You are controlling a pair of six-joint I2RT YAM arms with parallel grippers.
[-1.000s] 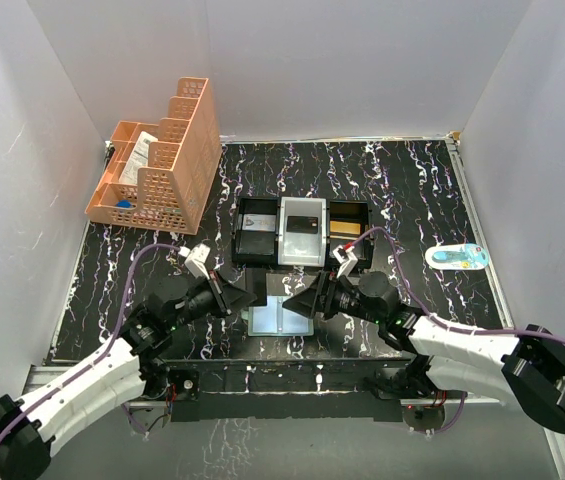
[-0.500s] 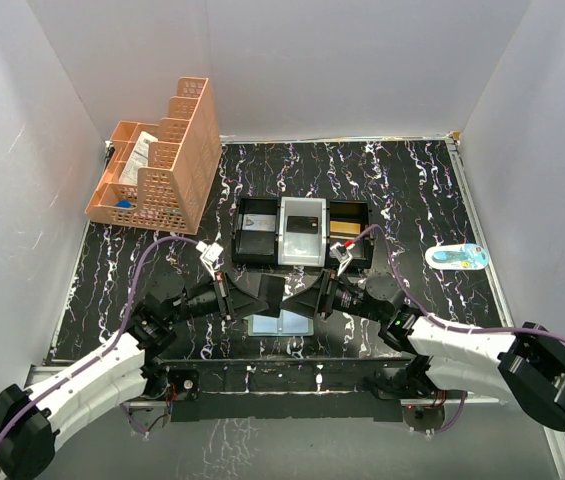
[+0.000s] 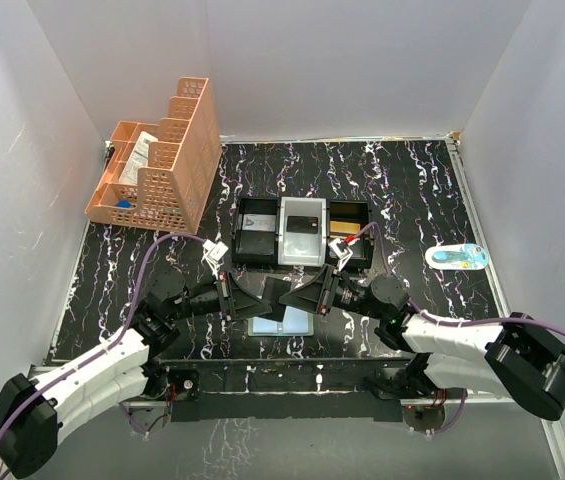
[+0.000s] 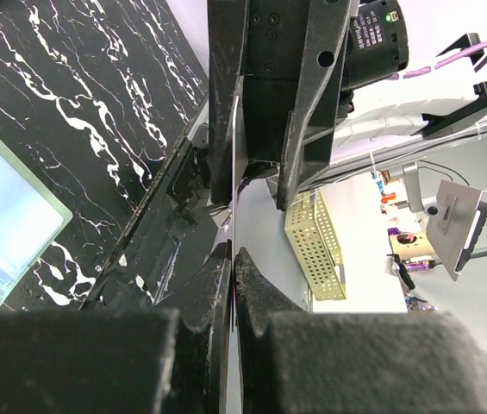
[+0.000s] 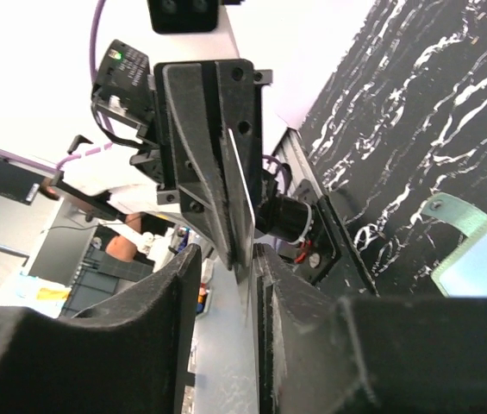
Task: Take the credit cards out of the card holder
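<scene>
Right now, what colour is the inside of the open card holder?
Pale blue, with a grey-green rim; the card holder shows best in the left wrist view.

Even overhead light from above; both wrist views are soft and dark up close.

Soft white light fills the enclosure: the pale walls [image 3: 362,60] are bright and almost shadowless, and the arms throw only faint shadows on the black marbled table [image 3: 412,190]. The top view's wide lens makes the walls splay outward. The open card holder [image 3: 282,325] shows a pale sheen. In the left wrist view the left gripper's fingers [image 4: 200,297] are a dark, out-of-focus mass, and the card [image 4: 235,172] reads as a thin bright line. The right gripper's fingers [image 5: 174,293] are equally blurred in their own view, against a blown-out white background.
</scene>
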